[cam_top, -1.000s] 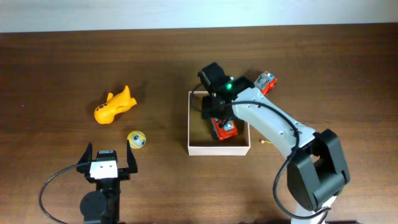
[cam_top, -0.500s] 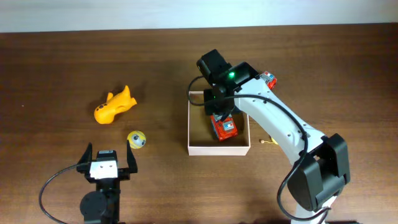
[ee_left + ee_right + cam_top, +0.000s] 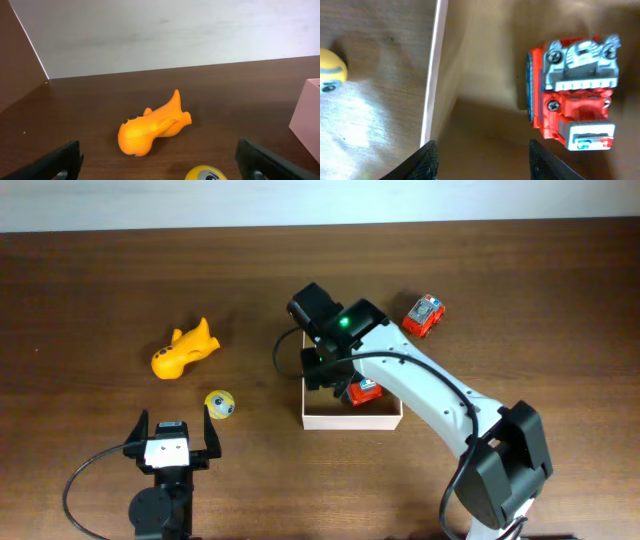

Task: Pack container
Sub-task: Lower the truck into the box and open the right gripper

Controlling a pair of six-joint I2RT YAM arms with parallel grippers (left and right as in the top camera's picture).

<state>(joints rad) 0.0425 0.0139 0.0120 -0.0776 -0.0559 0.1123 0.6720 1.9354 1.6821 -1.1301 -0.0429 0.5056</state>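
From overhead I see the container (image 3: 350,421) mid-counter (image 3: 100,280), a red truck (image 3: 362,391) inside it and the right claw (image 3: 320,368) above its left wall. On the left wrist view, the left claw (image 3: 162,162) gapes wide and empty, facing an orange toy (image 3: 152,127) (possibly a fish, hard to tell). On the right wrist view, that claw's fingers stand parted around nothing, with the truck lying on the cardboard floor ahead of them.

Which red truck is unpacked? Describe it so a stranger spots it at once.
Find the white-walled box in the middle of the table. Past its far right corner lies a red truck. Its twin sits inside the box; this one is outside.
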